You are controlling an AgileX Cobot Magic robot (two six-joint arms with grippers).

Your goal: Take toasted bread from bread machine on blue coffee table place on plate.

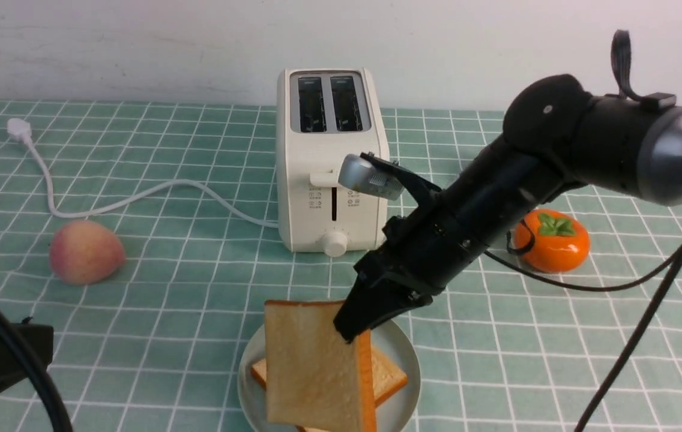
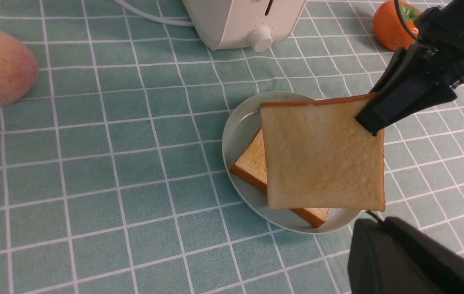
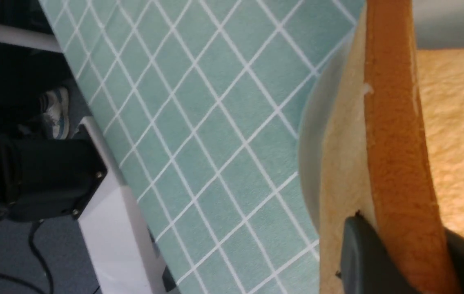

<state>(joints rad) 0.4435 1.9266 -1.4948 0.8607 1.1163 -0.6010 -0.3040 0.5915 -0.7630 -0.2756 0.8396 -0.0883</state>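
Left gripper [image 2: 403, 253] low at left edge, opening unreadable. Peach-like fruit [image 1: 86, 251] on blue coffee table [image 1: 167, 300]. Bread machine [image 1: 332, 162] centre-back, slots empty. Plate [image 1: 407, 354] in front, flat toast slice [image 1: 389, 375] on it. Upright toast slice [image 1: 308, 366] over it, top corner pinched by right gripper [image 1: 350, 333]. Orange fruit [image 1: 551, 240] right.

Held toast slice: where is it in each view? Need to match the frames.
Front view: held slice at bottom centre, hanging on edge from the right gripper.
Left wrist view: broad face showing, over the plate and hiding most of the flat slice.
Right wrist view: close up and edge-on, crust towards the camera.
Shared landmark: the plate under it, rim visible in all three.
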